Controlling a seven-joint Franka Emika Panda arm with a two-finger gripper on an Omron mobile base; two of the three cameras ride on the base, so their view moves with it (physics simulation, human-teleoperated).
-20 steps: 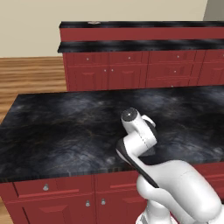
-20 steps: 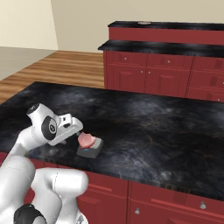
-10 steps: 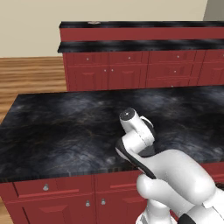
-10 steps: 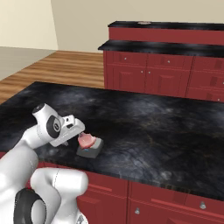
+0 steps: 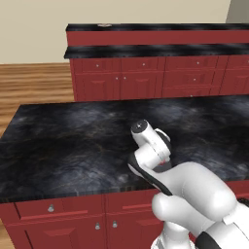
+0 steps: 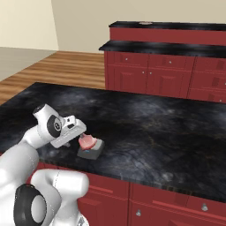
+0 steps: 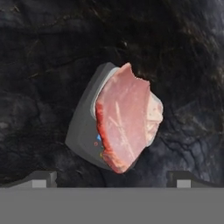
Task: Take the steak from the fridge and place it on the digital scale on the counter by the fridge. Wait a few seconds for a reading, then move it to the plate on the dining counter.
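Observation:
The steak [image 7: 127, 120], a pinkish-red slab, lies on the small dark-grey digital scale [image 7: 85, 127] and overhangs its far side. Both rest near the front edge of the black marbled counter [image 6: 145, 128]; the steak [image 6: 87, 141] and scale [image 6: 91, 151] also appear in the right base view. My gripper [image 7: 113, 180] hangs just above them, open, its two tips spread wider than the steak and touching nothing. The hand [image 6: 66, 130] hovers beside the scale. The plate [image 6: 145, 22] is a small flat disc on the upper level of the stepped dining counter [image 6: 176, 27] at the back. The fridge is out of view.
Red knobbed cabinets [image 6: 154, 75] stand under the stepped counter at the back, across a strip of wooden floor [image 6: 66, 70]. Red drawers [image 5: 53, 214] run below the near counter's front edge. My own white arm [image 5: 189, 194] bulks low in front of the counter.
The steak stays on the scale. My hand has barely shifted above it, and the arm's elbow has swung slightly.

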